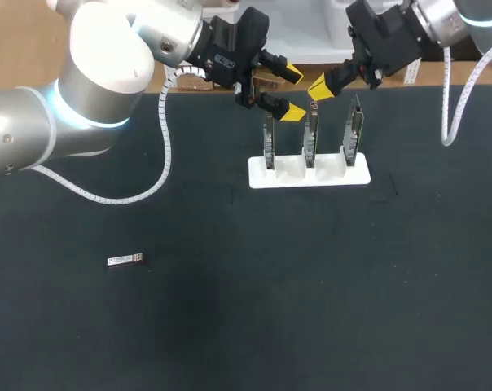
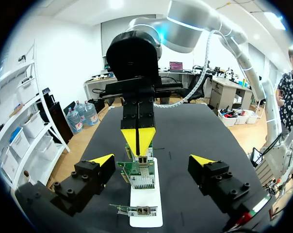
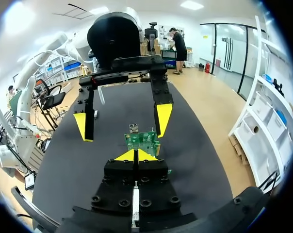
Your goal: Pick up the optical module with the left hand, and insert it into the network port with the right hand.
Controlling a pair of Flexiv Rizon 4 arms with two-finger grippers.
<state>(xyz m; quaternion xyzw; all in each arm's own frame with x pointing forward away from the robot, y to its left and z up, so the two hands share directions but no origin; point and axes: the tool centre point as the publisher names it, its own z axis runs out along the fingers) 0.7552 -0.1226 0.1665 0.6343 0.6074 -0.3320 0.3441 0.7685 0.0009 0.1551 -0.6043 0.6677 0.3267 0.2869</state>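
The optical module (image 1: pixel 125 261), a small silvery bar, lies alone on the dark mat at the near left, far from both grippers. At the back, a white stand (image 1: pixel 309 174) holds three network cards upright (image 1: pixel 310 138). My left gripper (image 1: pixel 292 92) hovers open over the stand's left and middle cards, with nothing between its fingers. In the left wrist view the left gripper (image 2: pixel 152 161) frames the middle card (image 2: pixel 139 175). My right gripper (image 1: pixel 319 88) is shut and empty, facing the left one just above the middle card (image 3: pixel 143 141). The right gripper's tips (image 3: pixel 135 155) are pressed together.
The black mat (image 1: pixel 311 285) covers the whole table. The stand (image 2: pixel 145 206) sits near the far edge. The left arm's white cable (image 1: pixel 160 155) hangs low over the mat's back left. The right arm's cable (image 1: pixel 451 106) hangs at the back right.
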